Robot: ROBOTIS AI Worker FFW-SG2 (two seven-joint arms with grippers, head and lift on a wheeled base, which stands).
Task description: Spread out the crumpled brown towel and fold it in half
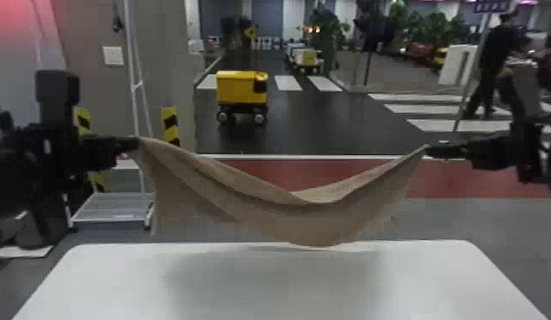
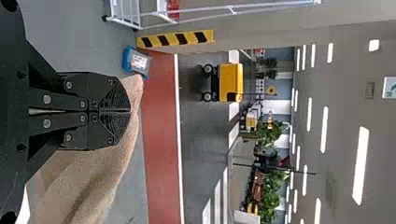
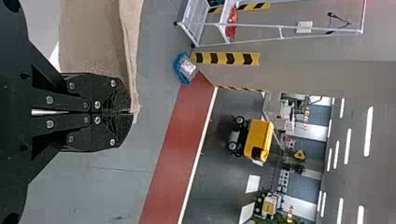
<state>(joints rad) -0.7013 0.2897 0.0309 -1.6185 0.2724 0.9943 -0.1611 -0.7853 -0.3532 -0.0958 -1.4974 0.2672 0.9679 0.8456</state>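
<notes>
Spreading seems in hand (folding comes after), the left gripper [image 1: 135, 144] and right gripper [image 1: 429, 150] each pinching the brown towel [image 1: 329, 223], which sags between them near the worktop's [image 1: 116, 281] far edge; next calls for drawing it taut, then lowering it.

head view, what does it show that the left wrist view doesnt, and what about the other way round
Head view, against the left wrist view: the right gripper holding its end of the towel, the towel's low sagging middle, and the white box on the wall.

Left wrist view, against the head view: the blue-edged object on the floor and the ceiling lights.

Both: the left gripper pinching the towel, the yellow cart, the striped guard and the red floor strip.
</notes>
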